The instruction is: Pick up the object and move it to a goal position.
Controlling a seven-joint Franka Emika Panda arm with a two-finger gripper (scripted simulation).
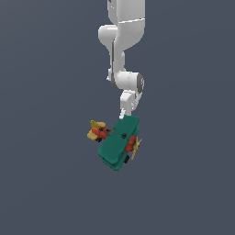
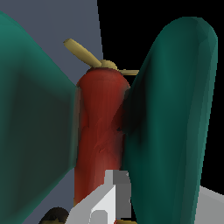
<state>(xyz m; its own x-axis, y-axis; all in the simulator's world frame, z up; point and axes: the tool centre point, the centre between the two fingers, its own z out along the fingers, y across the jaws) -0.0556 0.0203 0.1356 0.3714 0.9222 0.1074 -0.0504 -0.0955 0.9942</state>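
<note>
The object, a toy biplane [image 1: 117, 146] with two stacked teal-green wings, hangs tilted under the white arm in the exterior view. Its yellow tail [image 1: 95, 125] points to the exterior view's left, and its yellow propeller [image 1: 136, 148] to the right. My gripper [image 1: 122, 114] reaches down into the wings from above, and its fingertips are hidden behind them. In the wrist view the red body [image 2: 98, 131] fills the gap between both wings [image 2: 175, 122], with the propeller [image 2: 87, 57] at its far end. One grey finger [image 2: 114, 186] lies against the body. The gripper is shut on the plane.
A plain dark grey-blue surface [image 1: 46, 183] fills the scene around the arm. No other objects or a goal marker show in either view.
</note>
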